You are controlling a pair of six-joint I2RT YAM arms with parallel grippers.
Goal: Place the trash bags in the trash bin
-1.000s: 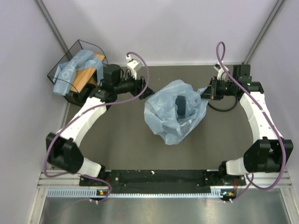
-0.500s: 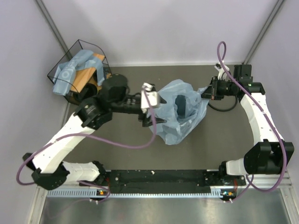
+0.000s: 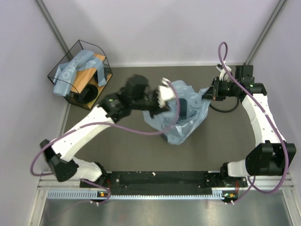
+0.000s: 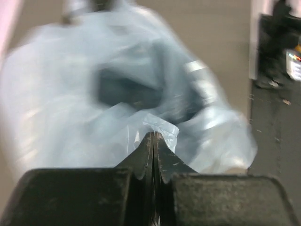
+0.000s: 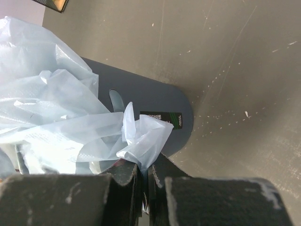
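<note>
On the table [image 3: 122,141], about at its middle, stands the trash bin [image 5: 141,94], dark blue-grey. One trash bag [image 3: 174,127] lies spread over it. The light-blue film is crinkled and hangs partway down around the wall, and a dark part of the bin shows through the opening on top, and its bare lower wall below the film.

The left pincer [image 4: 153,137] is at the left side of this bag. Its jaws are pressed together, and a small fold of film sits right at their tips, as it seems pinched between them. This view is blurred.

The right pincer [image 5: 145,165] is at the right side of the bin, high up beside the wall. Its jaws are closed on a crumpled corner of the same bag, close to a small dark label [image 5: 160,118] on the bin.

Farther away, at the far left corner, stands a black wire basket [image 3: 86,79] with a wooden base. A bundle of bags [image 3: 70,73] lies in it, well apart from the bin.
</note>
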